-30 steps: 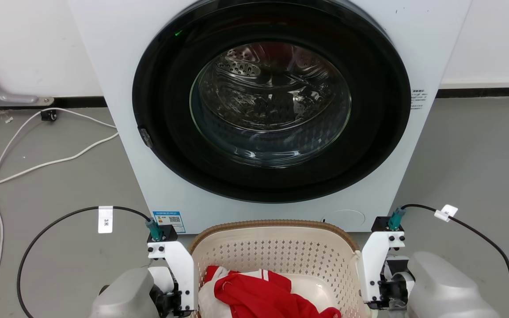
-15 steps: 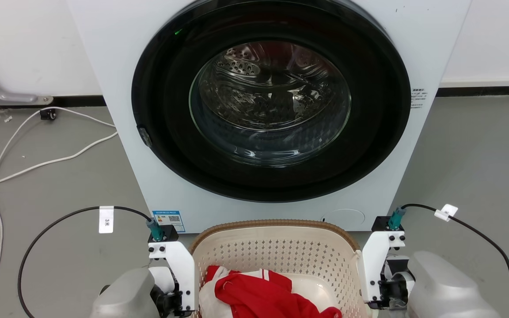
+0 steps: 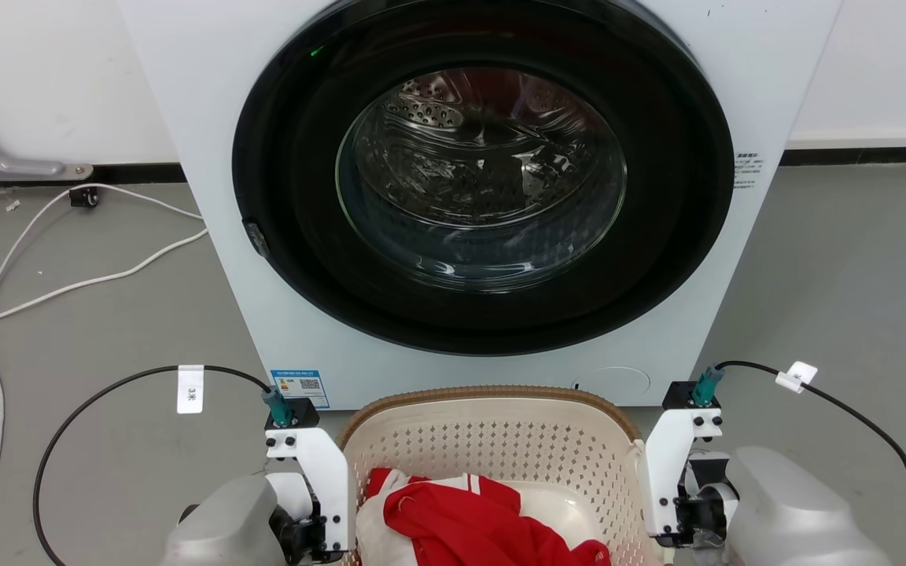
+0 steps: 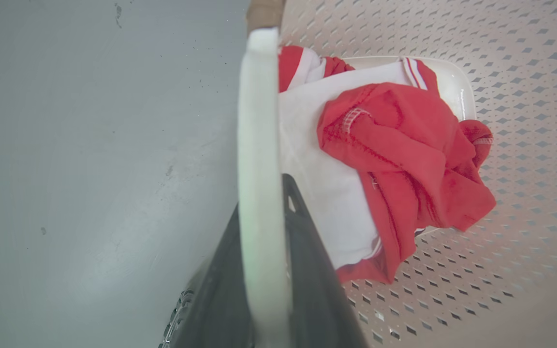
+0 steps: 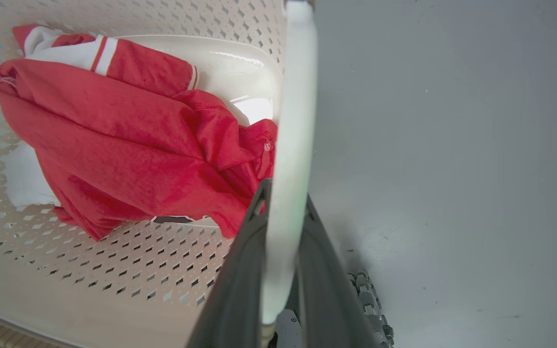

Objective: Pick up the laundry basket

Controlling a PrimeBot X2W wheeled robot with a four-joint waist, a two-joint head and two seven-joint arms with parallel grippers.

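Note:
The laundry basket (image 3: pixel 492 395), cream with perforated walls and a brown woven-look rim, sits low in the head view in front of the washing machine. It holds a red and white garment (image 3: pixel 461 523). My left gripper (image 4: pixel 261 198) is shut on the basket's white left handle (image 4: pixel 258 121), one dark finger on each side. In the same way my right gripper (image 5: pixel 285 191) is shut on the white right handle (image 5: pixel 295 96). The white wrist mounts (image 3: pixel 311 472) (image 3: pixel 673 472) flank the basket's two ends. I cannot tell whether the basket's base touches the floor.
A white front-loading washing machine (image 3: pixel 209 157) with its round dark door (image 3: pixel 483 181) shut stands just beyond the basket. White cables (image 3: pixel 68 283) trail over the grey floor at left. Black cables (image 3: pixel 91 401) (image 3: pixel 870 432) loop from both wrists. Bare floor (image 3: pixel 838 275) lies at right.
The whole head picture has shifted a little: the washing machine and the basket rim sit slightly higher. Both grippers stay shut on the handles.

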